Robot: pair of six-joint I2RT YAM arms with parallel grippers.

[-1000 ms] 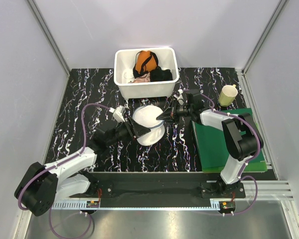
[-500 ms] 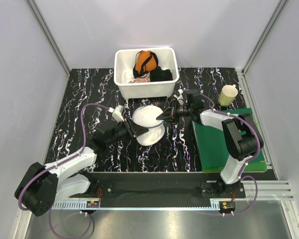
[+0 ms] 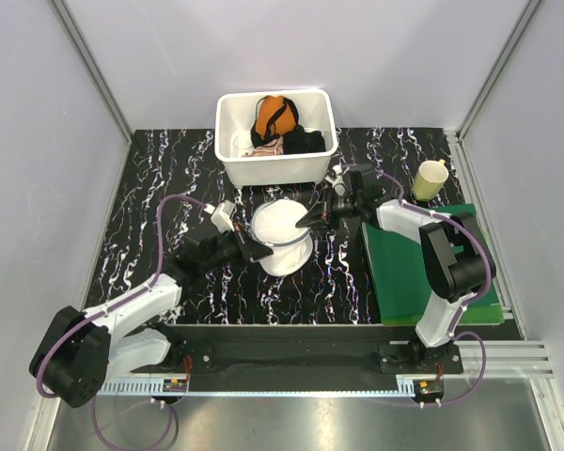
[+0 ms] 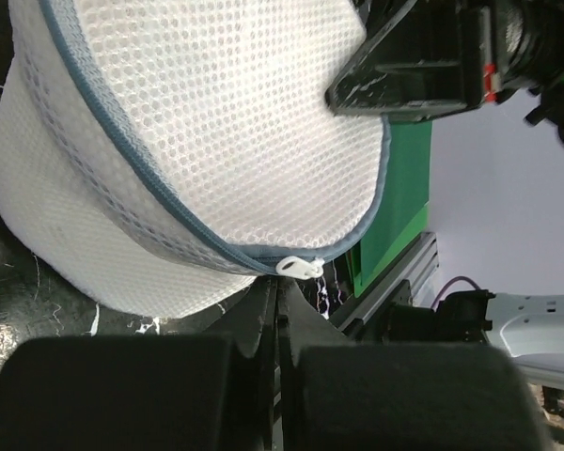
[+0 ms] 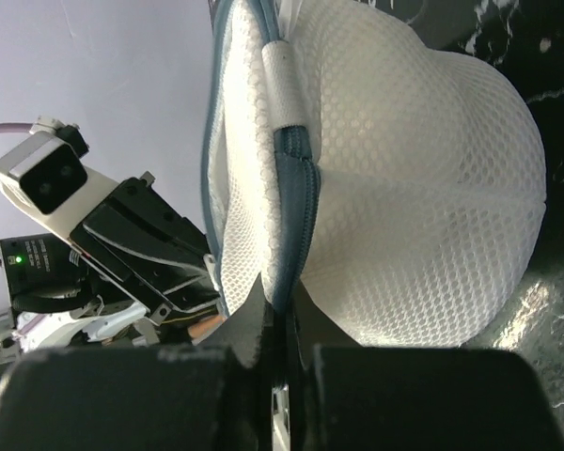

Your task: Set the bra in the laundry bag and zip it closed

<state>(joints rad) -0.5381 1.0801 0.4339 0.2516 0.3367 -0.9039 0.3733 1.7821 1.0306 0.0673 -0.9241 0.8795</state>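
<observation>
From above, the white round mesh laundry bag [image 3: 282,237] lies on the black marbled table [image 3: 160,188], just in front of the white rectangular plastic tub [image 3: 275,167]. The tub holds an orange garment [image 3: 274,115] and a black garment [image 3: 305,141]. The left gripper [image 3: 261,252] meets the bag's near-left edge and the right gripper [image 3: 307,221] its far-right edge. A green mat [image 3: 423,282] and a pale yellow cup [image 3: 430,178] sit to the right. The bra cannot be made out in any view, as the mesh hides whatever is inside.

In the left wrist view, the left gripper [image 4: 277,299] has its jaws pressed together. Its tips touch the grey-blue zipper band [image 4: 132,164], just beside the small white zipper pull [image 4: 301,268]. Whether they pinch anything is unclear.

In the right wrist view, the right gripper [image 5: 280,324] is clamped narrowly on the laundry bag [image 5: 414,188] at its grey-blue zipper band [image 5: 293,188]. The band rises upright from between the fingers.
</observation>
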